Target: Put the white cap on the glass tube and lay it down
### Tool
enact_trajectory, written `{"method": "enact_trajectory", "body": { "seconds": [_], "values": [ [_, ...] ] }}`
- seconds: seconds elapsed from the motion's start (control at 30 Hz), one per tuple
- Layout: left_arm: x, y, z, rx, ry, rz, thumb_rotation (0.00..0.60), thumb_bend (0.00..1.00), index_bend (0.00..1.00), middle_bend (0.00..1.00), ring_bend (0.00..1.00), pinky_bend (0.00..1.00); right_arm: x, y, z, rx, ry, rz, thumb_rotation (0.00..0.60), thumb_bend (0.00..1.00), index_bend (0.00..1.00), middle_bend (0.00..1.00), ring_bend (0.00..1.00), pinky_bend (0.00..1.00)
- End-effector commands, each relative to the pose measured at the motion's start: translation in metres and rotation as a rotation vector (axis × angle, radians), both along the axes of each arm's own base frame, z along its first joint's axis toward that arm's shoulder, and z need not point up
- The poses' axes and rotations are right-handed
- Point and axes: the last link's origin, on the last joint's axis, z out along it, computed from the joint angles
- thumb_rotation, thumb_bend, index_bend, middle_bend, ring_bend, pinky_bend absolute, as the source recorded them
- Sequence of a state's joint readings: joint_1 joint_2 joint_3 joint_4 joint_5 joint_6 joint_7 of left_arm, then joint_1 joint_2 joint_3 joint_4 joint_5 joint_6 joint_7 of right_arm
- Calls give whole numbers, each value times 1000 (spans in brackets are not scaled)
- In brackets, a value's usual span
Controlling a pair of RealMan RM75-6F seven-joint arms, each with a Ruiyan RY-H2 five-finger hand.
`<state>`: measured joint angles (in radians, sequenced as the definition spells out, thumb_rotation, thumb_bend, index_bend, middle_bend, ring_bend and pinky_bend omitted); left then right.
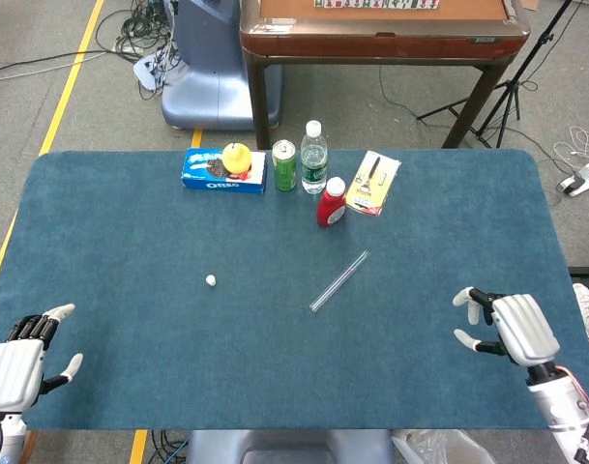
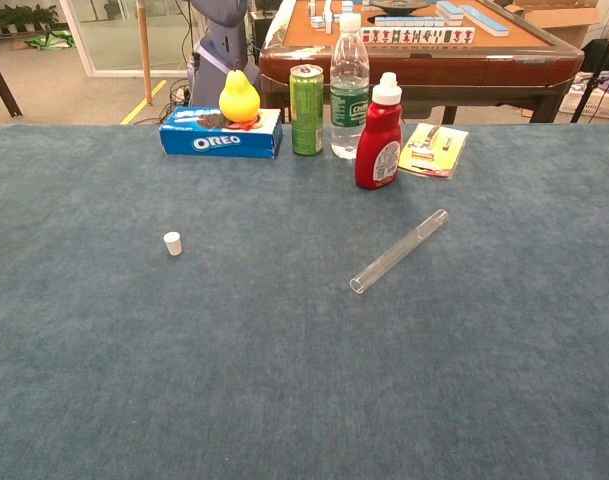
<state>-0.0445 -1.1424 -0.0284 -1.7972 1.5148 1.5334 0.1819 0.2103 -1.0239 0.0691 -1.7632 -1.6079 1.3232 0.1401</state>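
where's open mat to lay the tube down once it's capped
Bare mat runs along the near edge between the left hand and right hand, in front of the cap and tube. Both side margins are free too. The far middle is crowded: Oreo box, can, bottle, ketchup.

Left hand (image 1: 15,360) at eight o'clock, fingers (image 1: 35,325) apart and holding nothing, right hand (image 1: 510,329) at four o'clock, fingers (image 1: 467,296) partly curled, empty, wrist trailing toward five o'clock

At the far edge of the blue surface (image 1: 130,222) stand an Oreo box (image 2: 221,132) bearing a yellow pear (image 2: 239,98), a green can (image 2: 306,96), a water bottle (image 2: 349,75), a red ketchup bottle (image 2: 379,135) and a yellow packet (image 2: 433,149).
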Motion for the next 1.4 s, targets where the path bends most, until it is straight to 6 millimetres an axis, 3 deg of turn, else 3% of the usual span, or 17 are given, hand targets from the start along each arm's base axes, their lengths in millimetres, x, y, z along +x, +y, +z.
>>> {"method": "enact_trajectory", "body": {
  "seconds": [0.03,0.2,0.47,0.63,1.03,1.4],
  "values": [
    [1,1,1,-1,4,-7,600,246,193,218,225,155,18,-26,-12,44,54,71,600,186,460,866,966,1000],
    [1,1,2,-1,7,-9,600,246,193,218,225,155,39,-57,-32,105,101,151,600,186,460,998,1000,1000],
    [-1,1,1,-2,12,5,600,246,192,218,225,155,62,-99,-70,202,183,216,600,235,460,1000,1000,1000],
    [-3,1,1,1,10,15,600,246,192,218,225,155,78,-125,-107,254,239,243,600,286,460,1000,1000,1000],
    [-8,0,4,15,2,34,600,246,193,218,225,155,82,-153,-157,314,317,214,600,286,460,1000,1000,1000],
    [-10,0,3,18,-1,49,600,246,192,218,225,155,81,-171,-181,341,350,197,600,286,460,1000,1000,1000]
  ]
}}
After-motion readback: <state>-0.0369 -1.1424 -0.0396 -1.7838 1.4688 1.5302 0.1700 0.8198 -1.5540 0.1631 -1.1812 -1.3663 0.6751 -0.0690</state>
